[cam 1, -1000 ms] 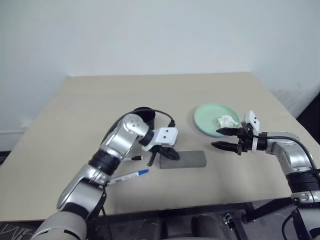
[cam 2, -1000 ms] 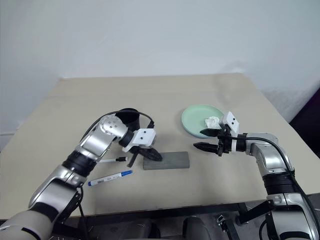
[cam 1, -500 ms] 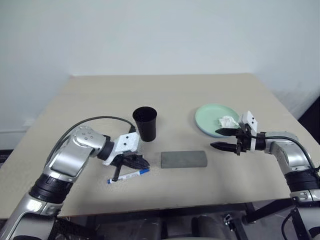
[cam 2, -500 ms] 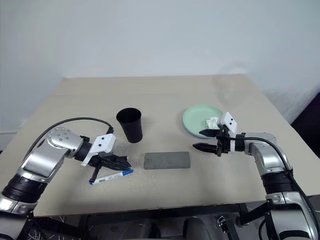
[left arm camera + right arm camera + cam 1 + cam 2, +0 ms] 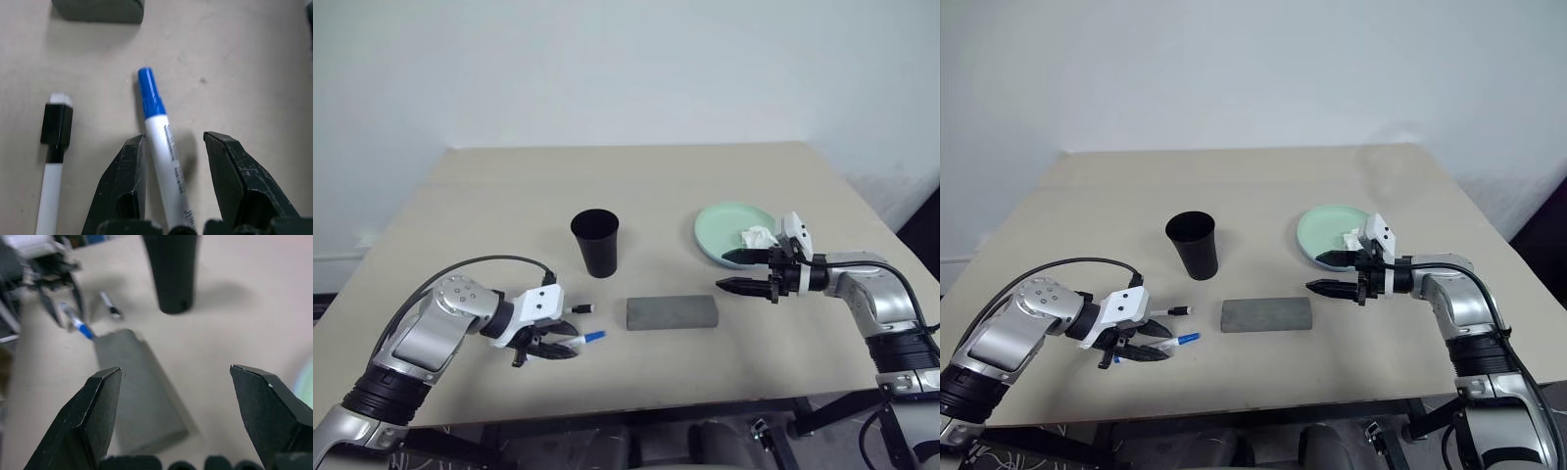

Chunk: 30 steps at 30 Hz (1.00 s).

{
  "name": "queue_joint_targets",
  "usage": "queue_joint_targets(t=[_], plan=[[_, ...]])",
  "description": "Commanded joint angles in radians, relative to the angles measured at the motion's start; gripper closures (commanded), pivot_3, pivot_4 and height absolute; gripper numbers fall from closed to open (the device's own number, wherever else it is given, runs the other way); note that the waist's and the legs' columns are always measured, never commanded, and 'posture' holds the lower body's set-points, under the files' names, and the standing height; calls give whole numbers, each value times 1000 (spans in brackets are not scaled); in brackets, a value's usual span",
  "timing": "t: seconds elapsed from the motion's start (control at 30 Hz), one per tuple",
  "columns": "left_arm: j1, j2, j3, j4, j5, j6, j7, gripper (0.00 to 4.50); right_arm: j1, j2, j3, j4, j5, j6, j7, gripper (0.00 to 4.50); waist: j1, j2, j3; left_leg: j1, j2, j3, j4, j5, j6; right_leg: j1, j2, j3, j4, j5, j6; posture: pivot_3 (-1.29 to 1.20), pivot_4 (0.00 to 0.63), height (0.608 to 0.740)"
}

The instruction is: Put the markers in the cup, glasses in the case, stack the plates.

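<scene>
My left gripper (image 5: 176,139) is open low over the table, its two fingers straddling the white barrel of a blue-capped marker (image 5: 157,128) that lies flat near the table's front left. A second marker (image 5: 576,309) with a black cap lies just beyond it. The black cup (image 5: 596,242) stands upright behind them. The grey case (image 5: 672,312) lies closed in the middle of the table. My right gripper (image 5: 734,271) hovers open to the right of the case, in front of the mint green plate (image 5: 720,227). The glasses are out of view.
A crumpled white tissue (image 5: 759,236) rests on the mint plate. The beige table (image 5: 509,196) ends at a white wall behind. A black cable (image 5: 480,266) loops from my left forearm above the table's front left.
My left arm swung away from the case, left and toward the table's front, uncovering the cup, and its jaws opened around the blue-capped marker. The right gripper edged left toward the case.
</scene>
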Motion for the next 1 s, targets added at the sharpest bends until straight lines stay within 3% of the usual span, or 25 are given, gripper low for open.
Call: queue_joint_targets(t=[0.03,0.1,0.33,0.43,0.63,1.0], plan=[[-12,0,-6,13,16,-23,14,2220,3,-13,-33,-77,37,18,-12,655,0,0,0,0,0,0,0,0,0,0,0,0,0,0,0,0,0,740],[-12,-5,-16,21,20,-29,17,1737,10,-12,-36,-86,37,21,-22,655,0,0,0,0,0,1,0,0,0,-1,0,0,0,0,0,0,0,740],[-16,-1,-41,34,53,-36,23,1737,15,-13,-36,-84,37,18,-34,655,3,1,-1,1,2,2,0,0,-1,-2,-1,0,0,0,-1,0,0,740],[-22,1,-48,43,66,-37,30,2313,11,-15,-35,-86,43,19,-26,655,3,1,-1,1,2,3,0,0,-1,-2,-1,-1,0,0,-1,0,0,740],[-30,-1,-33,38,48,-42,25,4326,-1,-15,-25,-68,40,7,-17,655,3,1,-1,1,5,8,-1,0,-1,-3,-1,0,0,1,-1,0,0,740],[-42,-15,50,-6,-93,3,-14,4400,-8,-14,-19,-49,32,-10,-17,655,3,1,-1,1,7,12,-1,0,-2,-4,0,0,0,1,-2,0,0,740]])
